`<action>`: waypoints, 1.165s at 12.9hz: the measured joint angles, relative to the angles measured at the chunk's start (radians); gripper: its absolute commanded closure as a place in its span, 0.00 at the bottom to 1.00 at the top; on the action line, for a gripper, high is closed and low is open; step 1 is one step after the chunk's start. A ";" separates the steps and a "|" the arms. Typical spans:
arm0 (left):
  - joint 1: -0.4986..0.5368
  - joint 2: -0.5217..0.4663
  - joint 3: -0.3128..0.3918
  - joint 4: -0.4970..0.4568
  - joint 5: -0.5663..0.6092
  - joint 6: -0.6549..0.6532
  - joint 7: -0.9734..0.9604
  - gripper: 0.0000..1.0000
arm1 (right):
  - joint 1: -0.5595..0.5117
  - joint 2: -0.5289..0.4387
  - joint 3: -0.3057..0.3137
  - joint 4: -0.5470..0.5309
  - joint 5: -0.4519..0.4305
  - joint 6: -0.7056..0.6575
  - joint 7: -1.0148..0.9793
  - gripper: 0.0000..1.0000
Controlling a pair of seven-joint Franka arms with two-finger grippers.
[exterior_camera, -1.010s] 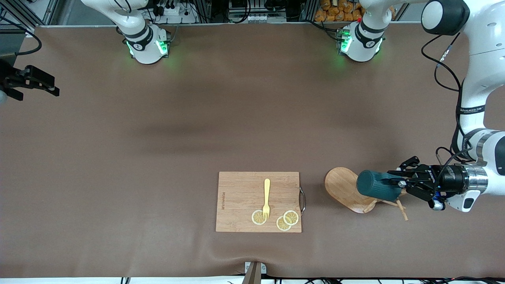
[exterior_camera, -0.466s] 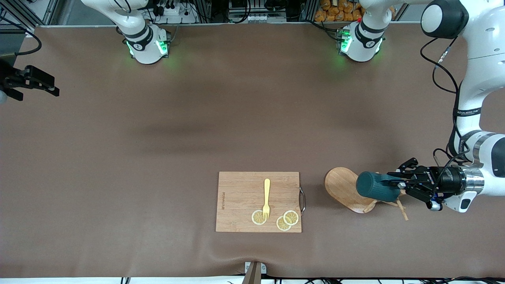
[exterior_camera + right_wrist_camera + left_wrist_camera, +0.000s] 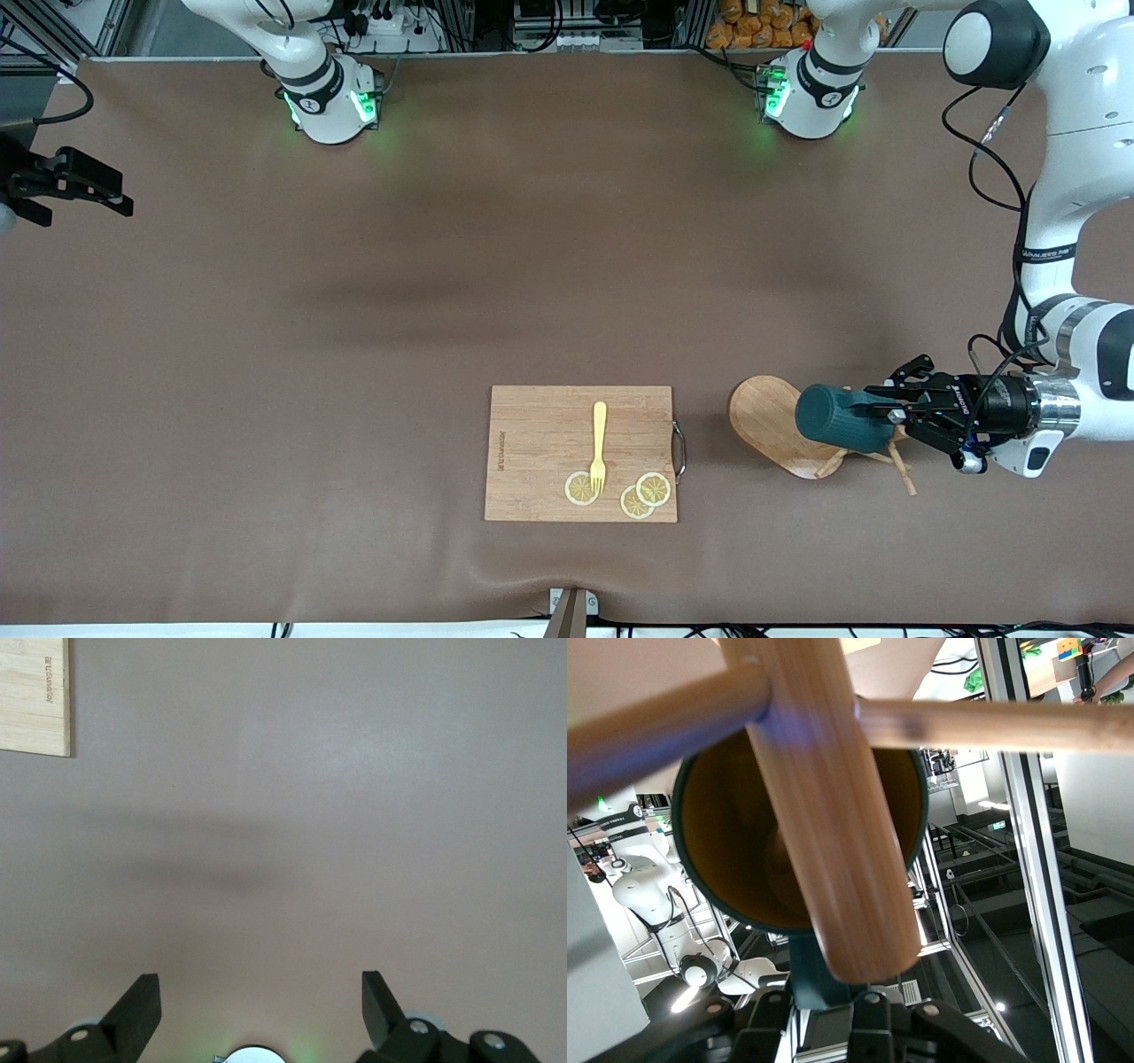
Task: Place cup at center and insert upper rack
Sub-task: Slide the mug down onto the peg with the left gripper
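Left gripper [image 3: 889,415], fingers clenched on the teal cup [image 3: 837,418], holds it sideways over the upright wooden mug tree [image 3: 780,425] beside the cutting board [image 3: 540,443]. Right gripper [image 3: 259,1008] waits, fingers spread, above bare worktop [image 3: 354,354].

Cup [image 3: 718,833] mouth close up, upper rack [image 3: 833,842] post inside
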 measured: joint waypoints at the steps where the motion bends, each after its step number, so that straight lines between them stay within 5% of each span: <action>1: 0.001 0.005 0.000 0.000 0.000 0.000 0.003 1.00 | 0.000 0.000 0.000 0.000 0.000 0.000 0.000 0.00; 11: 0.005 0.033 0.000 0.000 -0.046 -0.009 0.023 0.86 | 0.000 0.000 0.000 0.000 0.000 -0.001 0.000 0.00; 14: 0.005 0.038 0.000 0.000 -0.046 -0.010 0.024 0.42 | 0.000 0.000 -0.001 0.000 0.000 -0.007 0.000 0.00; 15: 0.006 0.039 0.000 0.000 -0.046 -0.011 0.024 0.18 | 0.000 0.000 -0.003 0.000 0.000 -0.018 0.001 0.00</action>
